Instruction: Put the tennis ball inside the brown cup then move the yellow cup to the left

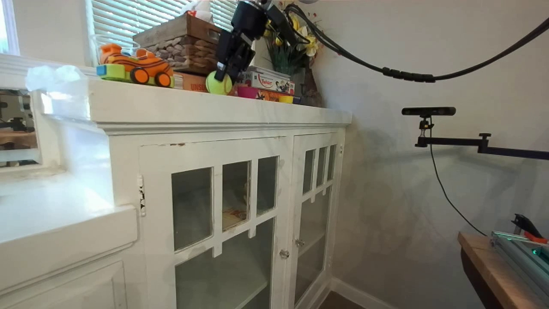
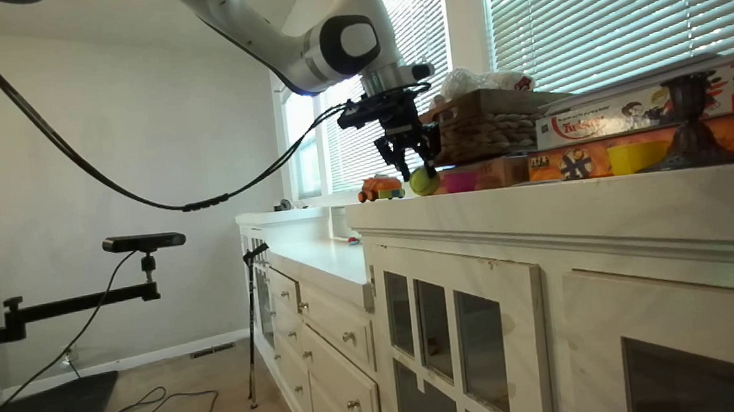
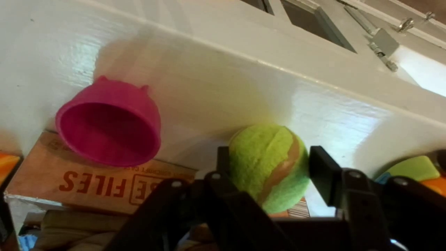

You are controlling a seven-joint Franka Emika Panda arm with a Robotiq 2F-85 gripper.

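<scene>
The tennis ball (image 3: 261,160) is yellow-green and sits between the two fingers of my gripper (image 3: 269,162), with a pad against each side. It also shows in both exterior views (image 1: 218,87) (image 2: 423,183), low at the white cabinet top (image 2: 541,197); I cannot tell whether it touches the surface. A magenta cup (image 3: 108,122) with an open mouth stands apart from the ball, left of it in the wrist view, and also in both exterior views (image 1: 247,92) (image 2: 461,181). The yellow cup (image 2: 635,158) stands farther along the cabinet top (image 1: 286,99). No brown cup shows.
An orange toy truck (image 1: 141,66) stands on the ball's other side. A cardboard box (image 3: 90,181) and a wicker basket (image 2: 484,129) are behind. Flat game boxes (image 2: 601,121), a dark candlestick (image 2: 690,124) and flowers (image 1: 300,40) stand beyond. The cabinet's front edge is close.
</scene>
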